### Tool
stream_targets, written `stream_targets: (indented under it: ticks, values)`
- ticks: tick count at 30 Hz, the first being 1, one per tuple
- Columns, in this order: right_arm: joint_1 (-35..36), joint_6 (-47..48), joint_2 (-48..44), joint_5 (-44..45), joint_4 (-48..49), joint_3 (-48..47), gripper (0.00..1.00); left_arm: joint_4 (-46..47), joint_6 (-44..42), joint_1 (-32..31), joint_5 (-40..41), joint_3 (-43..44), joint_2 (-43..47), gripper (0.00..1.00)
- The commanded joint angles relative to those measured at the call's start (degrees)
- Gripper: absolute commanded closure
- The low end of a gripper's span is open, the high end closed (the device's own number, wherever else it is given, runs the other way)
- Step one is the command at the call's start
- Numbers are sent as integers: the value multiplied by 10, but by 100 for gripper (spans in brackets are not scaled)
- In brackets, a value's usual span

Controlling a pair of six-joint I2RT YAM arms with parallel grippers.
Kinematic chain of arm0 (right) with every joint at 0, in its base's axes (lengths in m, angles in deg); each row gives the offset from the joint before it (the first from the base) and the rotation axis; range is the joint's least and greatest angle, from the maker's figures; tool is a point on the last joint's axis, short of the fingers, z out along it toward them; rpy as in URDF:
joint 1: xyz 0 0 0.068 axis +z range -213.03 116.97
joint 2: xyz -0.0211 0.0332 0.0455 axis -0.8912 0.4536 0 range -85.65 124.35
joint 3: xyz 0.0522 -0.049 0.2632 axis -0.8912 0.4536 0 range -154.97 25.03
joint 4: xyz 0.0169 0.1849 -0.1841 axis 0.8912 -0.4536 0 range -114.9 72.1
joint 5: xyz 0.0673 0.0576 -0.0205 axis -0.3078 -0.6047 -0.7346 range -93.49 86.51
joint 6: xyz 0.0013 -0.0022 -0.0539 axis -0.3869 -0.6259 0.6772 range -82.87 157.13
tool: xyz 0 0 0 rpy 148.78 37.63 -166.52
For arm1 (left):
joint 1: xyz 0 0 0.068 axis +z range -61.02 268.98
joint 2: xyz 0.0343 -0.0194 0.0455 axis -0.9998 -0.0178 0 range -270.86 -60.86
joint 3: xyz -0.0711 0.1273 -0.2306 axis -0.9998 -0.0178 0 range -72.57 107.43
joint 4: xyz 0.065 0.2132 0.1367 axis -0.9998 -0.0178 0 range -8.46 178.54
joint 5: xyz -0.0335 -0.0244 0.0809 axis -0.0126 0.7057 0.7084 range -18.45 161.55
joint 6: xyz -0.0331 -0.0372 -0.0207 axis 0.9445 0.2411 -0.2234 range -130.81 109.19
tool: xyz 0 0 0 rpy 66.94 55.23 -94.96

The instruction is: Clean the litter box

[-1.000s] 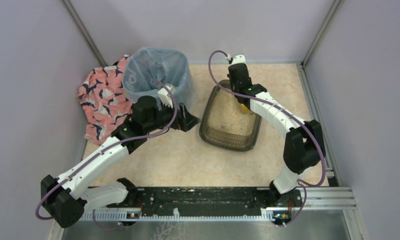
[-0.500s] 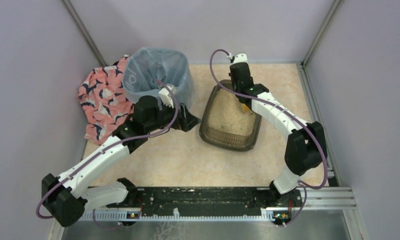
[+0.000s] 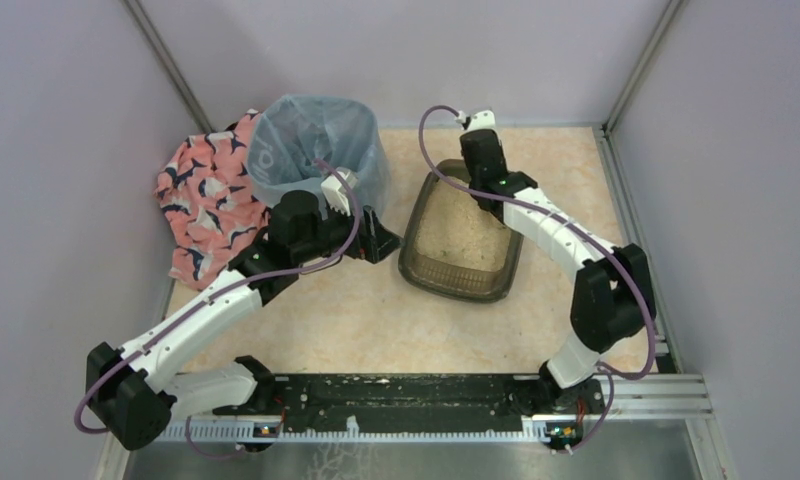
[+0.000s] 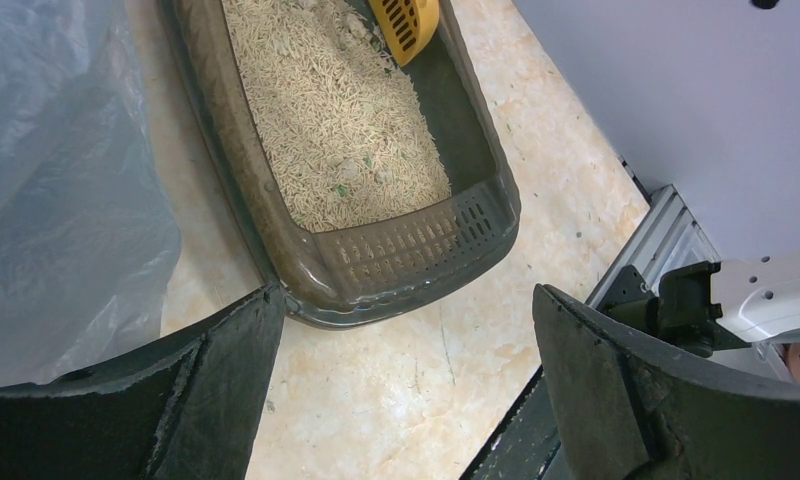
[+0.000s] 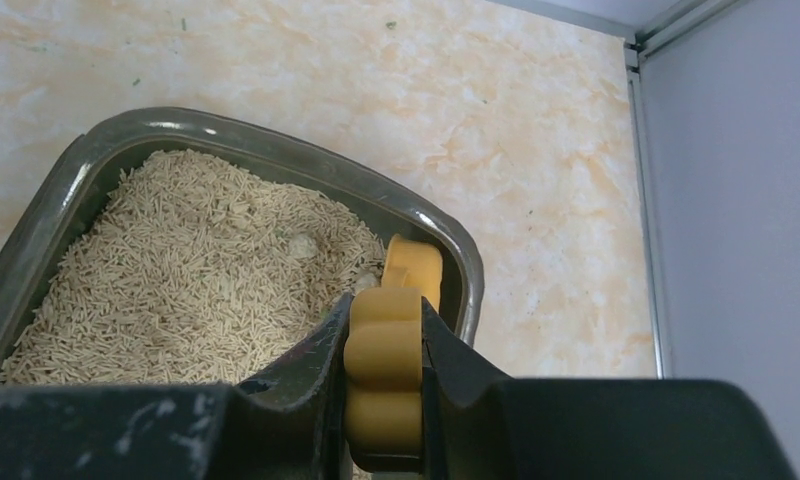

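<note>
The litter box [image 3: 428, 268] is a shallow dark tray of beige litter [image 5: 196, 290] at the table's middle right. Above its far right corner, my right gripper [image 3: 489, 192] is shut on the handle of a yellow scoop [image 5: 384, 352]. The scoop's slotted head [image 4: 406, 22] dips into the litter by the far wall of the box [image 5: 276, 152]. A pale clump [image 5: 301, 245] lies just left of the scoop. My left gripper [image 3: 379, 238] hangs open and empty beside the box's near left corner [image 4: 306, 300], its fingers [image 4: 226, 370] spread wide over the bare table.
A tall bin lined with a light blue bag [image 3: 316, 150] stands just left of the litter box, close to the left gripper. A pink patterned cloth [image 3: 204, 195] lies further left. A metal rail [image 3: 636, 395] runs along the near edge, and walls close in on three sides.
The right gripper has shifted slightly to the right, so the scoop's yellow is now hidden under the arm in the top view. The left arm has barely moved.
</note>
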Motion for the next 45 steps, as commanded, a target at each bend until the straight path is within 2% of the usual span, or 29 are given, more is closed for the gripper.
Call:
stream_targets:
  ticks: [1,6,11,28,36,45]
  values:
    - [-3,-12,26,-14,32,13,100,18,2,-2,-7,1,-1,1]
    - [-10,-51,37,-90,54,22,100,5,-2,-1,4,0,11,1]
    - [-20,-84,-7,-176,105,51,100,0,-2,-2,11,-5,20,1]
    - [-84,-188,-80,-360,244,151,100,-3,0,-1,6,-6,24,1]
    - [-92,-209,-96,-395,278,175,100,-1,3,-1,4,-6,22,1]
    - [-111,-282,-134,-382,374,283,100,4,8,-1,-12,-5,10,1]
